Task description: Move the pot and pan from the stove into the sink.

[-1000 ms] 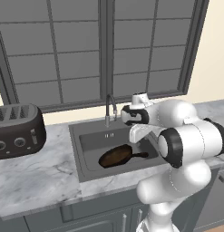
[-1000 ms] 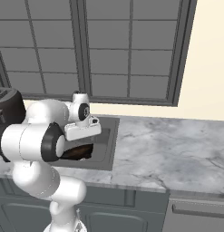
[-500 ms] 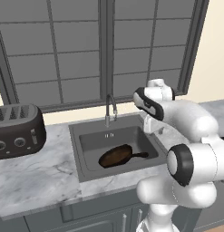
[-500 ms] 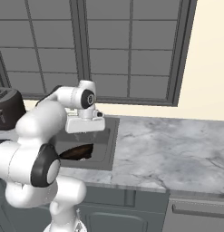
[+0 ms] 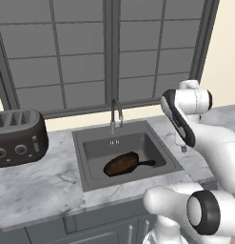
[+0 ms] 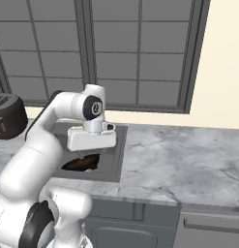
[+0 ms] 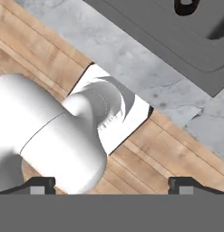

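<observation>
Pan in sink; gripper raised at the basin's right edge.

Gripper [image 7: 111, 183]: both fingertips [image 7: 41, 183] stand wide apart, nothing between them, jaws open, aimed down at counter edge and wood floor [image 7: 177, 154]. Pan [image 5: 122, 163] lies flat on the sink [image 5: 90, 143] bottom, handle pointing right, below the faucet [image 5: 116, 114]. Toaster [image 5: 16, 137] stands on the counter [image 5: 38, 186], well left.

My arm rises from the base, elbow bent, forearm reaching up and forward, wrist folded so the hand points down. My gripper [image 7: 111, 183] has its fingertips [image 7: 41, 183] wide apart, nothing between them. In the right base view my hand's white block [image 6: 91, 139] sits level under the wrist; fingers too hidden to make out there. In the left base view the wrist [image 5: 185, 107] is high, link slanting down.
</observation>
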